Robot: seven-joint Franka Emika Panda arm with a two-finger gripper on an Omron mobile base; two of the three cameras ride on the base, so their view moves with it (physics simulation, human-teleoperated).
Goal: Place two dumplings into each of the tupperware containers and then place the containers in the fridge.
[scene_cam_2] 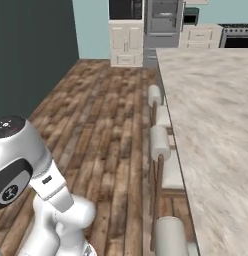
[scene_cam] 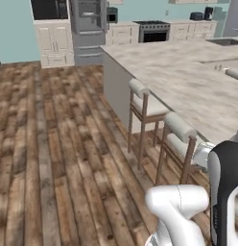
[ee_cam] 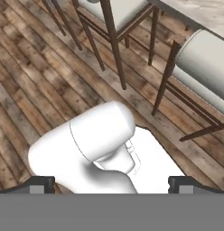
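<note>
The fridge (scene_cam: pixel 89 26) stands far off against the back wall, a tall grey appliance with its doors open; it also appears at the top of the right base view as the fridge (scene_cam_2: pixel 163 17). The dumplings and the tupperware containers are out of view. In the hand view my gripper (ee_cam: pixel 111 187) is open, its two dark fingertips (ee_cam: pixel 41 185) far apart at the bottom edge with nothing between them. It points down at the wooden floor (ee_cam: pixel 32 90) beside the island stools.
A long marble-topped island (scene_cam: pixel 188 77) runs along my right, with cushioned stools (scene_cam: pixel 145 103) tucked against it. One stool (ee_cam: pixel 204 67) is close to the hand. A stove (scene_cam: pixel 152 30) and cabinets (scene_cam: pixel 54 43) line the back wall. Open wooden floor (scene_cam: pixel 53 144) stretches toward the fridge.
</note>
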